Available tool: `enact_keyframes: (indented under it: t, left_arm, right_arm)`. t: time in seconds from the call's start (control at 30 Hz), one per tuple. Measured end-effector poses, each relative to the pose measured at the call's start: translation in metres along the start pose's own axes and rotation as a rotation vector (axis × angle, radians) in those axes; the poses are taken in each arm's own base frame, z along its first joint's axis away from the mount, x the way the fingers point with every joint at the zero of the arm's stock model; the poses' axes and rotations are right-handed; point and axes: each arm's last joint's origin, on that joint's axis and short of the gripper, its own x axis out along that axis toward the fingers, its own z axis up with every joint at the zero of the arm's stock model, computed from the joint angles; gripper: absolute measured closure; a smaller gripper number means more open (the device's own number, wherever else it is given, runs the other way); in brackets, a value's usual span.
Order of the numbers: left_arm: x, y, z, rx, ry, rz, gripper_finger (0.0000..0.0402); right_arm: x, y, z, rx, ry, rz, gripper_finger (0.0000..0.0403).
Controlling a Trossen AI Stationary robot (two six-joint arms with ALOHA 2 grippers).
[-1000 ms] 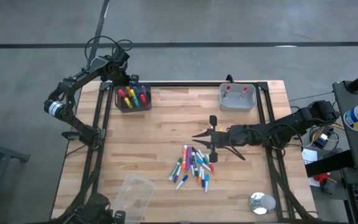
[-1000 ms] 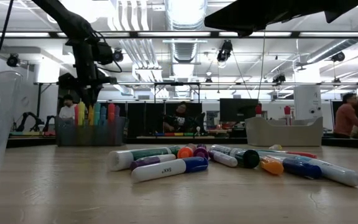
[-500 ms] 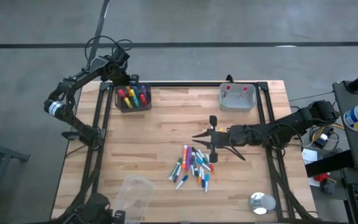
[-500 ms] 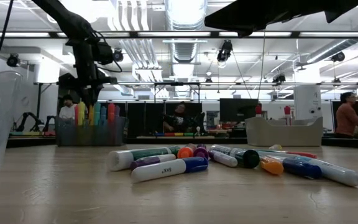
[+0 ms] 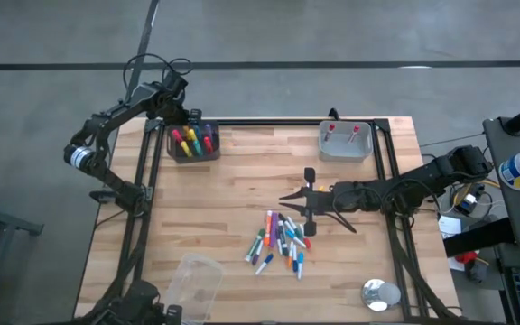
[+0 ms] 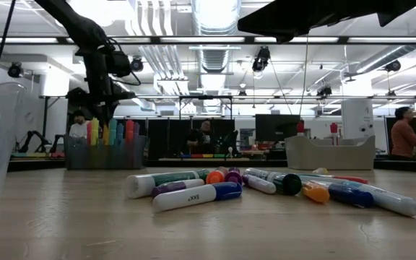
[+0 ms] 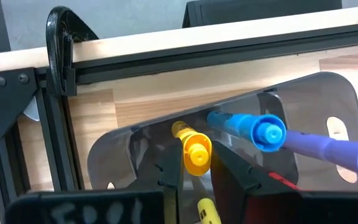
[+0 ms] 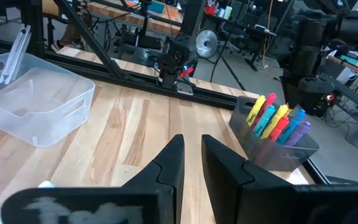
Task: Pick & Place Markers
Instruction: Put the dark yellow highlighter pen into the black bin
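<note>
left gripper (image 7: 194,177): clamped on yellow marker (image 7: 193,149) over dark bin (image 5: 192,144); risk: crowded caps deflect it
right gripper (image 8: 191,155): nearly closed, empty; waiting beside loose markers (image 5: 280,242)

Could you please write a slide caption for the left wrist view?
Left gripper holds a yellow marker in the dark bin beside blue and purple markers.

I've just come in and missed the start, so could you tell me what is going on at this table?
The robot is sorting markers. The left gripper is over the dark bin at the table's back left, closed on a yellow marker standing among others inside. The right gripper hovers empty, fingers nearly together, just behind the loose pile of markers mid-table. A grey bin at the back right holds two more.
</note>
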Motion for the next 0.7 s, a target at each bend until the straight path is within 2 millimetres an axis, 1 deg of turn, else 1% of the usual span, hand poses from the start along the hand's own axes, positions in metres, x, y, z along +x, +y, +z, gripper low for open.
enact_keyframes:
  t: [0.6, 0.7]
  left_arm:
    - [0.0017, 0.001, -0.0021, -0.042, 0.006, -0.002, 0.0346]
    - [0.0018, 0.001, -0.0023, -0.044, 0.007, -0.002, 0.0339]
  right_arm:
    - [-0.0001, 0.0, 0.0001, -0.001, 0.0, 0.0, 0.0351]
    - [-0.0001, 0.0, 0.0001, -0.002, 0.0, 0.0, 0.0351]
